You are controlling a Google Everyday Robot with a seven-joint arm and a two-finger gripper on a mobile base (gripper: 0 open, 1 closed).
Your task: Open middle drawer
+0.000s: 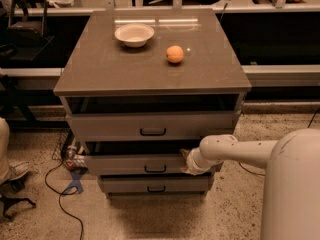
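My gripper sits at the right end of the middle drawer; whether it's clamped, I cannot tell. Pulling off-centre could skew and jam it.

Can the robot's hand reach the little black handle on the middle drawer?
Probably yes. The hand is at the right end of the front of the middle drawer, and nothing stands between it and the handle.
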